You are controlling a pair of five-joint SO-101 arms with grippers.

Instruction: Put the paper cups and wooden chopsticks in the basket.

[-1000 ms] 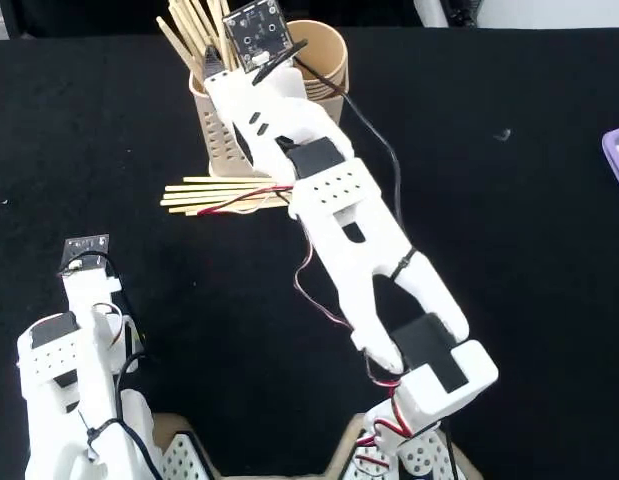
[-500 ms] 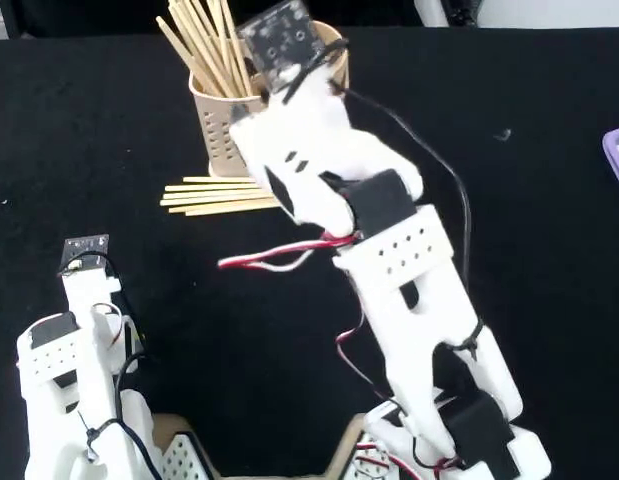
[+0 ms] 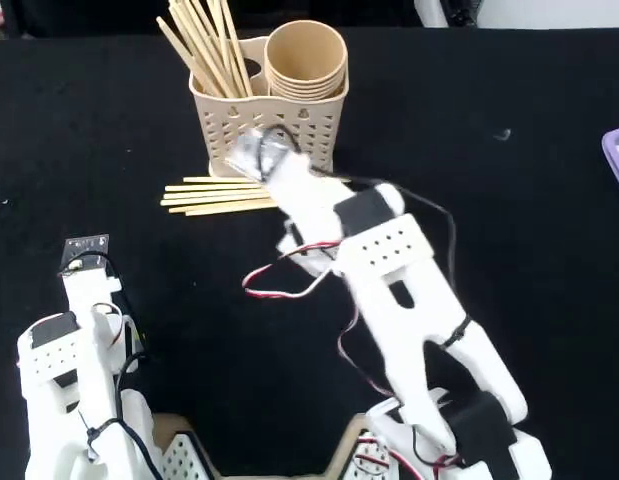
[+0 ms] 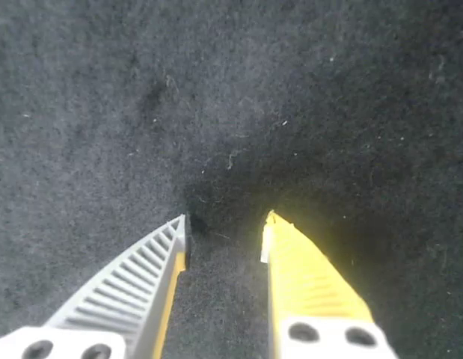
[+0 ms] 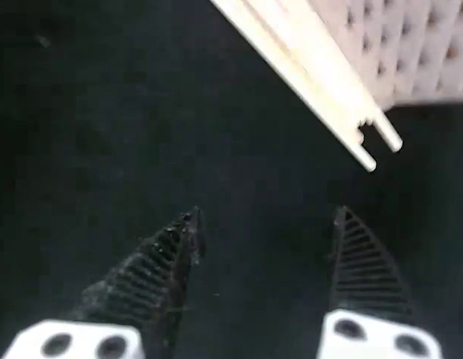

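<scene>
Where the black cloth worktop [image 3: 529, 200] is seen from above, a beige perforated plastic basket [image 3: 311, 125] stands at twelve o'clock, with stacked brown paper cups [image 3: 307, 80] and upright wooden chopsticks [image 3: 199, 35] held inside. Loose wooden chopsticks [image 3: 221, 196] are laid flat at its seven o'clock. In the right wrist view the right pincer [image 5: 267, 215] is spread wide near their ends; the left pincer [image 4: 225, 218] is parted narrowly over bare cloth.

Right arm [image 3: 389, 270] covers one end of loose chopsticks [image 3: 214, 197].
</scene>
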